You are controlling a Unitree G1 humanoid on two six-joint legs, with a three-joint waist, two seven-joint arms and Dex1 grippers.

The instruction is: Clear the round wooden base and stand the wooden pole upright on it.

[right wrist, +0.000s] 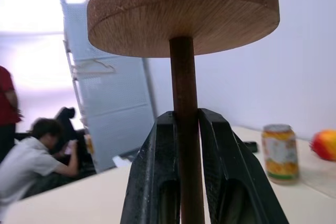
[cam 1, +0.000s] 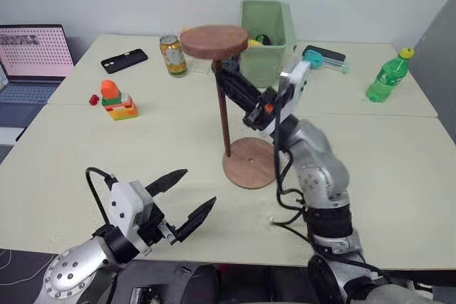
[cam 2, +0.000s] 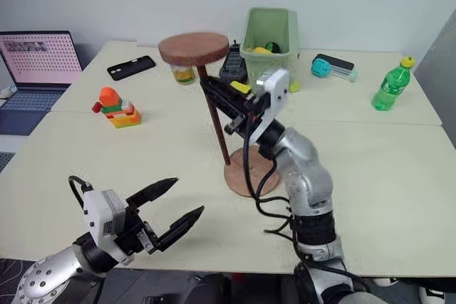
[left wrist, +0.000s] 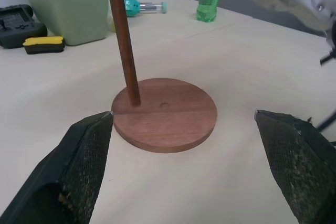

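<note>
On the round wooden base [cam 1: 251, 164], my right tool [cam 1: 231, 80] clamps the wooden pole [cam 1: 222, 108], foot at nine o'clock off-hole; left tool [cam 1: 182, 197] apart, waiting.

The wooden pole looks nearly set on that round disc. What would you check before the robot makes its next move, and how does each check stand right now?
1. Grip: right gripper is shut on the wooden pole, fingers on both sides. Ok.
2. Base clear: nothing but the pole's foot rests on the round wooden base. Ok.
3. Foot in the centre hole: the foot sits beside the hole, toward the rim. Not ok.
4. Pole upright: it leans slightly, disc end up. Not ok.
5. Left gripper out of the way: open, off the base. Ok.
6. Neighbours: green bin and can stand close behind the disc end. Cannot tell if clear.
</note>
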